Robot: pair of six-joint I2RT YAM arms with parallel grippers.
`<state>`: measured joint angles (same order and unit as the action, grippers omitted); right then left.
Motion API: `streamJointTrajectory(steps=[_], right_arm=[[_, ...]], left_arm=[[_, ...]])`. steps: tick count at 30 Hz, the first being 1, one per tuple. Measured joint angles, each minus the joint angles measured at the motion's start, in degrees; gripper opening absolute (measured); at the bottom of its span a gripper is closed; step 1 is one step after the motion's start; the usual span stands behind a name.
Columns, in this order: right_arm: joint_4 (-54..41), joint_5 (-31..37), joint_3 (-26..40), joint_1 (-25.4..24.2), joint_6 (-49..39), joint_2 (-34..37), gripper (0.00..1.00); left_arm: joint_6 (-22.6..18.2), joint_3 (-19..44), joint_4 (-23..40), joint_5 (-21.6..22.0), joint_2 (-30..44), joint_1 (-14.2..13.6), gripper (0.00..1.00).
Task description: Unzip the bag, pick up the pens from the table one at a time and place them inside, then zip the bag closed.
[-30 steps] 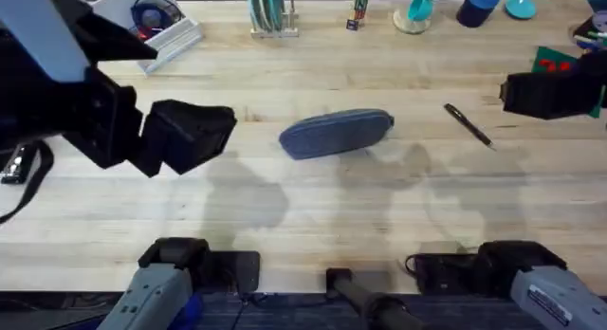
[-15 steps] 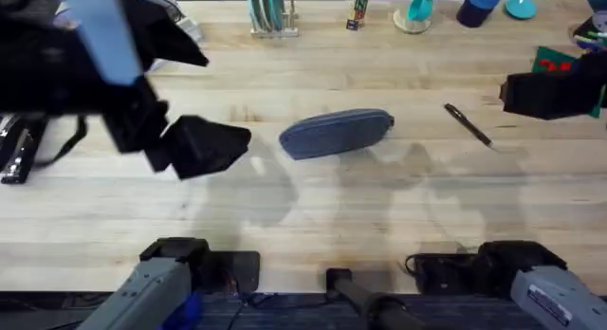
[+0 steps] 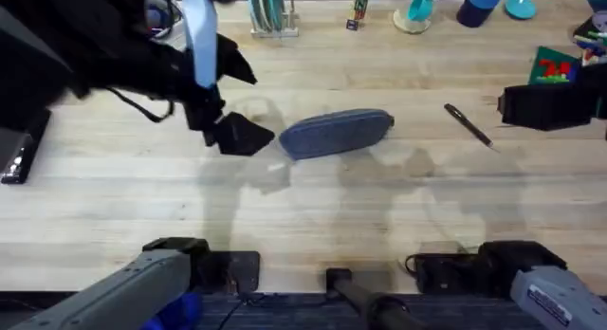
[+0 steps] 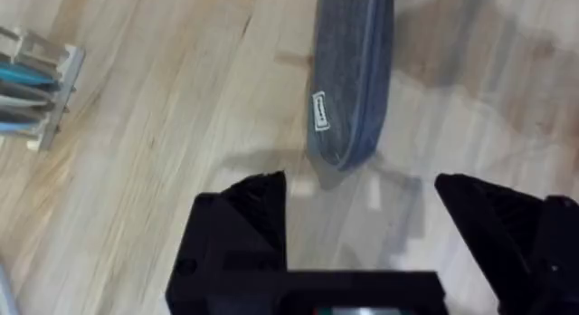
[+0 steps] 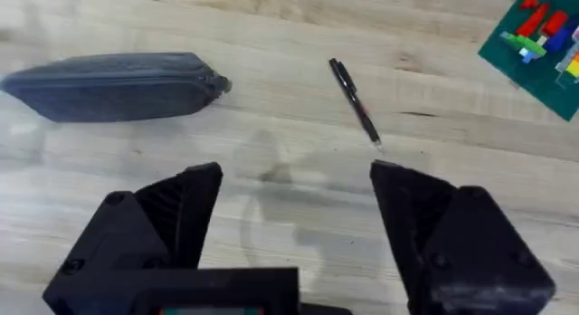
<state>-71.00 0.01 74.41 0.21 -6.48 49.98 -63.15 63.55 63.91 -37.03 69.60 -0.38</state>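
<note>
From overhead, the bag [image 3: 336,133] lies zipped near the middle of the desk [image 3: 313,207], its long axis running roughly side to side, with one pen [image 3: 469,125] well apart from it toward the right arm's side. The left gripper [image 3: 248,138] sits just beside the bag's left end, the arm above it risen large and dark under the camera; the right gripper [image 3: 512,104] hangs out past the pen, near the desk's right edge.

In the left wrist view the gripper's fingers [image 4: 262,206] stand spread wide and empty, the bag's rounded end [image 4: 348,125] just ahead of them. The bag looks soft and light (likely to slide or buckle if tugged by the zipper alone), so pinning this end while the pull is drawn seems the sensible hold.

The right wrist view shows that gripper released too, fingers [image 5: 412,202] wide apart, the pen [image 5: 354,101] beyond them, slim, stiff and probably prone to rolling; across its middle is best.
</note>
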Motion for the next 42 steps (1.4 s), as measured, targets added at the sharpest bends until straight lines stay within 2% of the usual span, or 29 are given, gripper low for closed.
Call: streamJointTrajectory(steps=[8, 14, 31, 42], right_arm=[[0.0, 0.0, 0.0, 0.0, 0.0, 0.0, 0.997], [0.0, 0.0, 0.0, 0.0, 0.0, 0.0, 0.997], [0.0, 0.0, 0.0, 0.0, 0.0, 0.0, 0.997], [0.0, 0.0, 0.0, 0.0, 0.0, 0.0, 0.997]], left_arm=[[-1.0, -15.0, -16.6, -6.8, 0.0, 0.0, 0.995], [-1.0, -21.5, -23.2, -10.2, 0.1, 0.0, 0.994], [-1.1, -22.8, -31.5, -16.3, 14.4, 0.0, 0.993], [-1.1, -22.8, -32.1, -17.4, 16.0, 0.0, 0.994]])
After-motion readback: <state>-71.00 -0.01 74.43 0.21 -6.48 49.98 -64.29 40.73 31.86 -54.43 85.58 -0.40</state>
